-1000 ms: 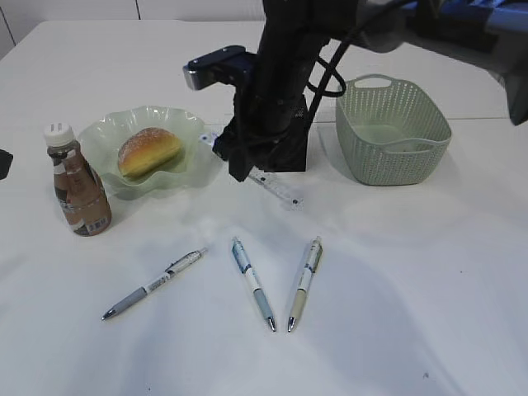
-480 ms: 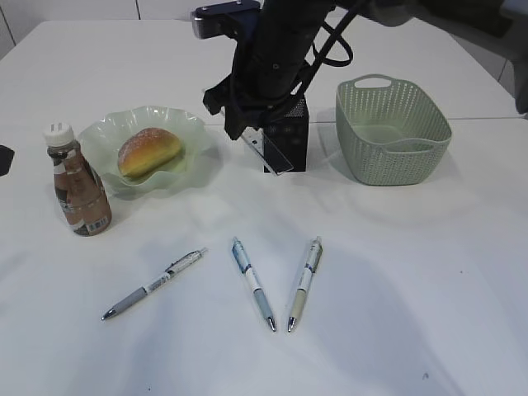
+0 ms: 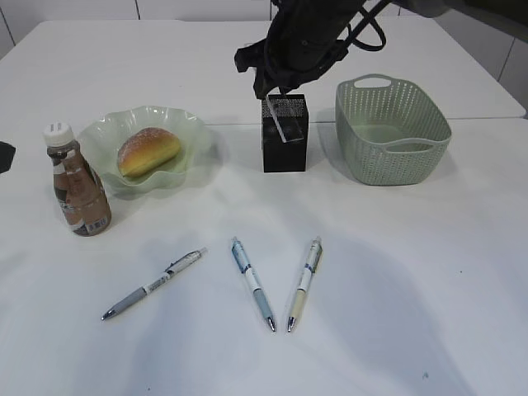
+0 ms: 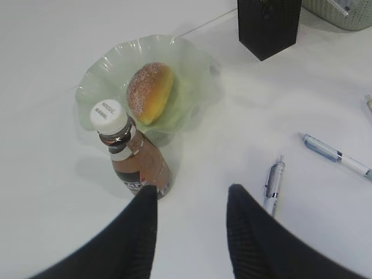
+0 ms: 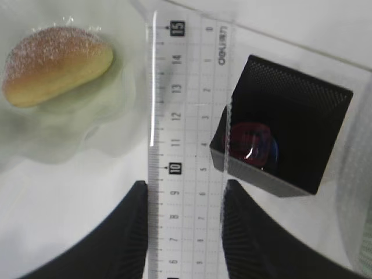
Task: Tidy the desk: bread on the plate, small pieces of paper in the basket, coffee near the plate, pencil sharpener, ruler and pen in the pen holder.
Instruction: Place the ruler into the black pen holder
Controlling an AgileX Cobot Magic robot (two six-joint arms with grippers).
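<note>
Looking at the exterior view, my right gripper [image 3: 276, 103] pinches the ruler [image 3: 281, 125] above the holder [image 3: 285, 144]. Left wrist: my left gripper [image 4: 192, 200] is spread, coffee [image 4: 129, 152] just ahead. Right wrist: ruler overlaps the holder's left edge, bread [image 5: 55, 64] far left.

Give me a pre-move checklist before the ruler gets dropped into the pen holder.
1. Right gripper holds the ruler: ok.
2. Ruler tip over the pen holder opening: not ok in the wrist view, it hangs beside the left wall.
3. Holder has room: ok; only a reddish object sits at the bottom.
4. Holder upright: ok.
5. Bread on the plate, clear of the path: ok.
</note>
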